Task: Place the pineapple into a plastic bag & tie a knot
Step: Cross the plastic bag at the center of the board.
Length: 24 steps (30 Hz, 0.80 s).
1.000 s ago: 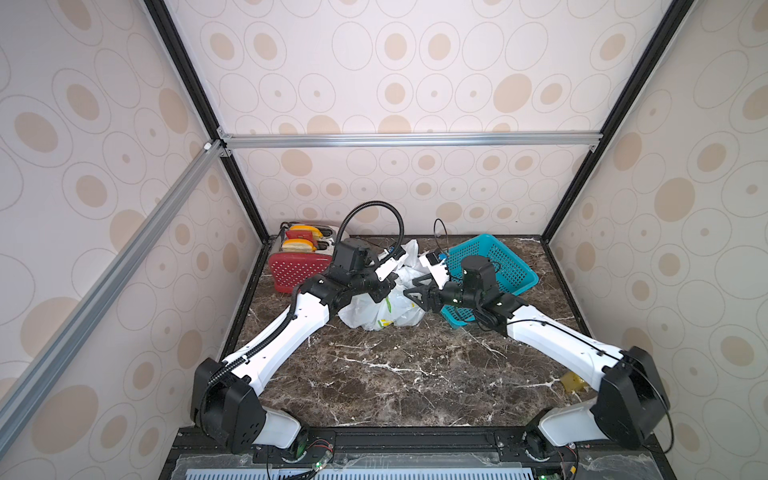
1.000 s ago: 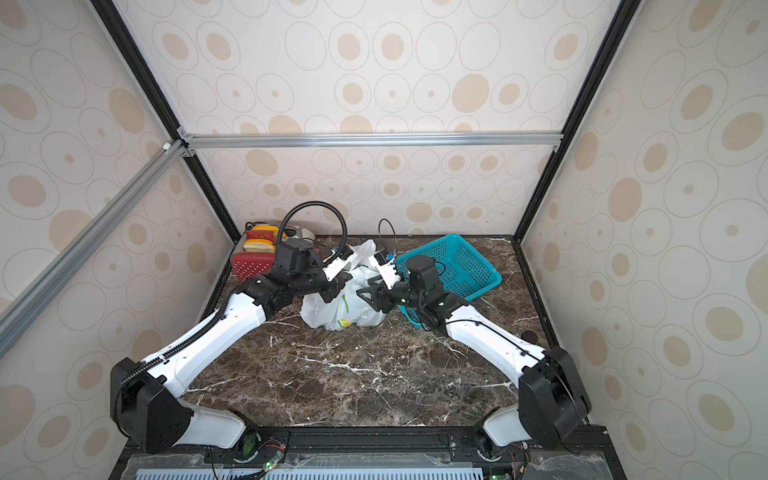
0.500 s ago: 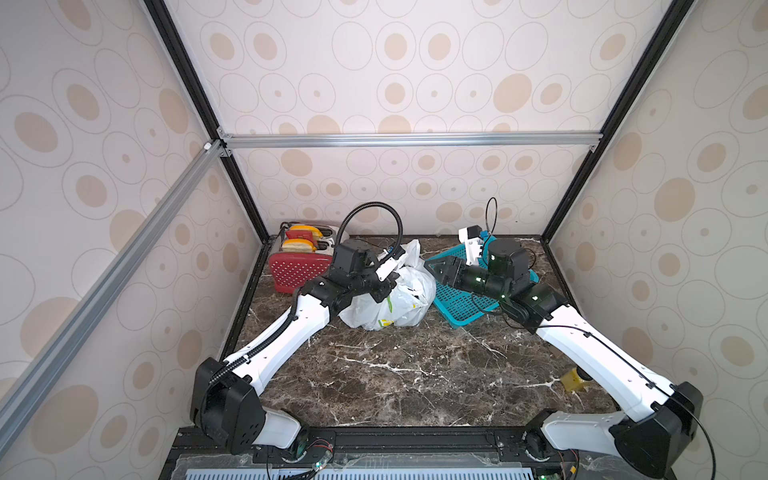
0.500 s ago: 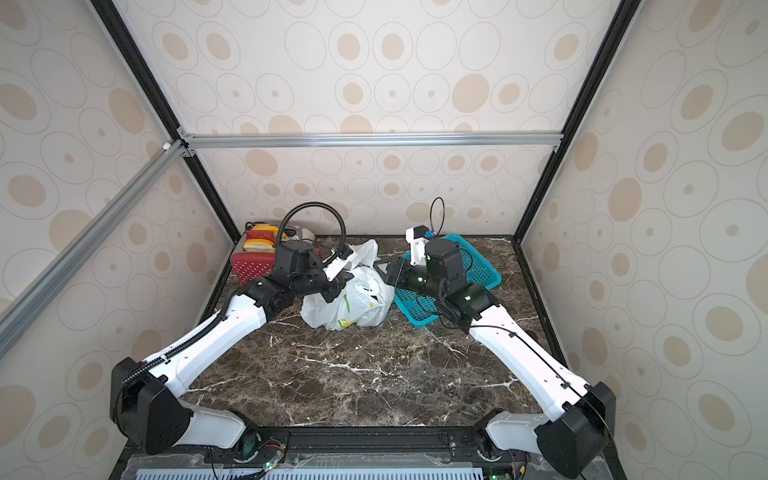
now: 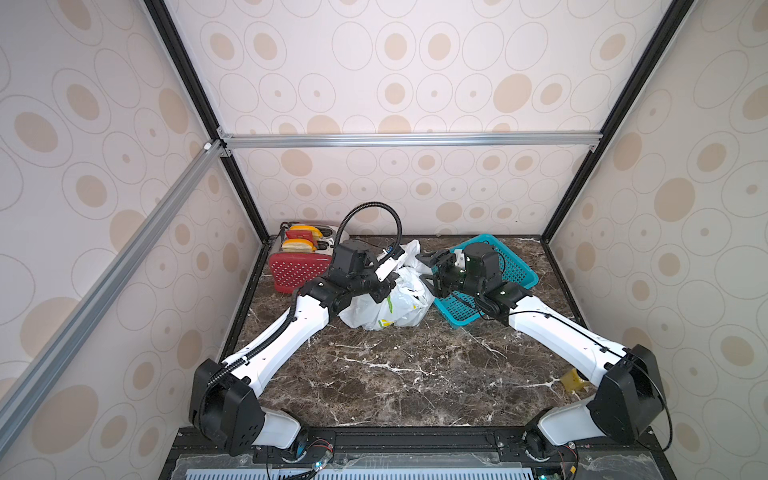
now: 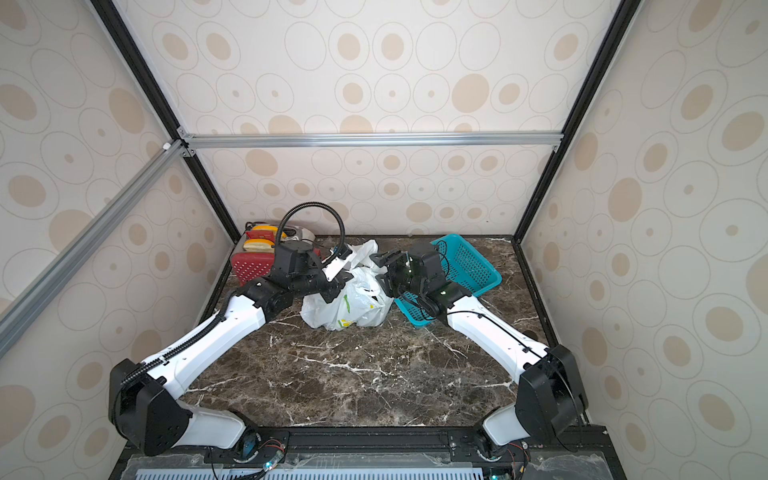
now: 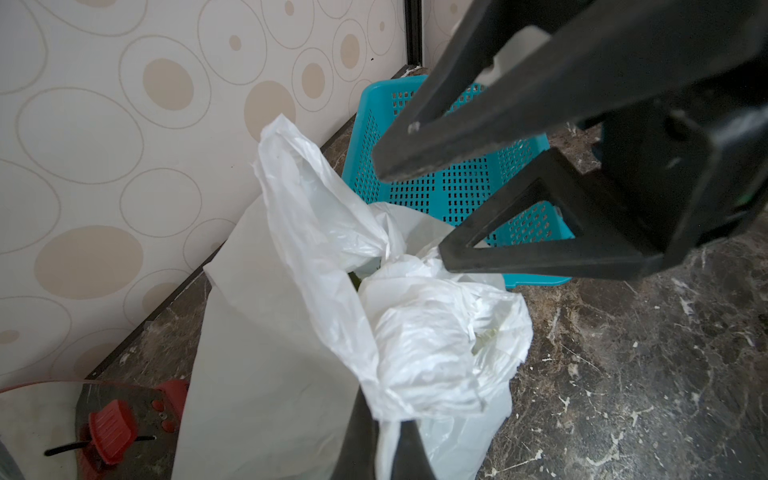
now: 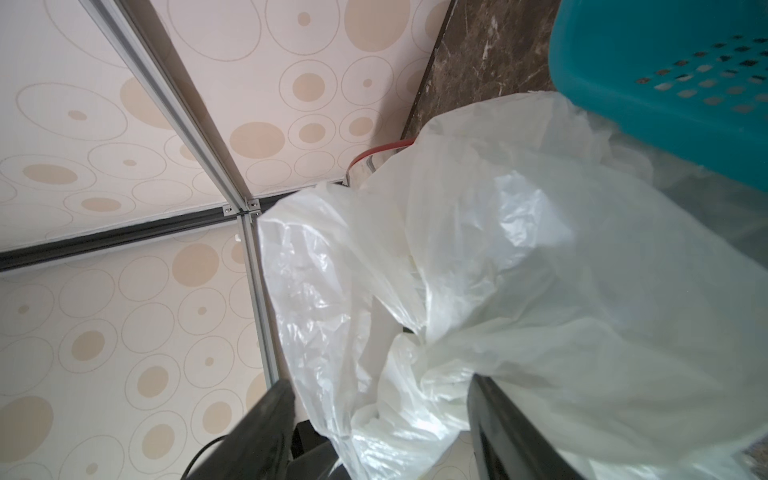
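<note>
Bag position first: in both top views the plastic bag (image 5: 395, 307) (image 6: 353, 307) sits bulging on the marble tabletop (image 5: 395, 374) near the back wall, between a red toaster (image 5: 297, 270) and a teal basket (image 5: 515, 266), just beside the basket. My left hand (image 5: 382, 291) reaches over the bag's top from the toaster side. My right hand (image 5: 432, 272) faces it from the basket side.

From the left wrist I see the left hand (image 7: 384, 440) pinched together on a fold of the bag's white film. The right hand (image 7: 419, 210) hangs above the crumpled bag mouth with its jaws apart.

From the right wrist the right hand's (image 8: 380, 386) jaws stand wide, with loose film between them that they do not clamp. I cannot tell whether a knot is tied.
</note>
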{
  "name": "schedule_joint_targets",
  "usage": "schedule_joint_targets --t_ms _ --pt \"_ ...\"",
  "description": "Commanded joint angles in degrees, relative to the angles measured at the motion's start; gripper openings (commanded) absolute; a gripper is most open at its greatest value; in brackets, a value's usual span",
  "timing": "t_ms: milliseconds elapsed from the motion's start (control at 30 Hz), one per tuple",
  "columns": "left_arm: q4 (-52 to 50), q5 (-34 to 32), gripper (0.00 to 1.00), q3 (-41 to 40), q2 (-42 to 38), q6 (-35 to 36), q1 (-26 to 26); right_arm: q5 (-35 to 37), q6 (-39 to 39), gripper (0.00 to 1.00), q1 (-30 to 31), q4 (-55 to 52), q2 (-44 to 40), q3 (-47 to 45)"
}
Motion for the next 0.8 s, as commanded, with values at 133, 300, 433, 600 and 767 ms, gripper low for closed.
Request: schedule_joint_targets --t_ms 133,300,433,600,767 --pt "0.4 0.6 0.00 -0.1 -1.6 -0.4 0.2 2.9 0.2 0.71 0.4 -10.9 -6.4 2.0" --pt "0.2 0.9 0.00 -0.8 -1.9 -0.5 0.2 1.9 4.8 0.70 3.5 -8.4 -5.9 3.0" --pt "0.2 0.8 0.00 -1.3 -2.3 -0.5 0.1 1.1 7.3 0.68 4.5 -5.8 -3.4 2.8" --pt "0.4 0.7 0.00 -1.3 -2.4 -1.0 0.2 1.2 8.8 0.66 5.0 -1.8 1.0 2.8" --pt "0.4 0.8 0.00 -1.7 -2.9 -1.4 0.1 1.6 9.6 0.64 5.0 0.9 5.7 4.5"
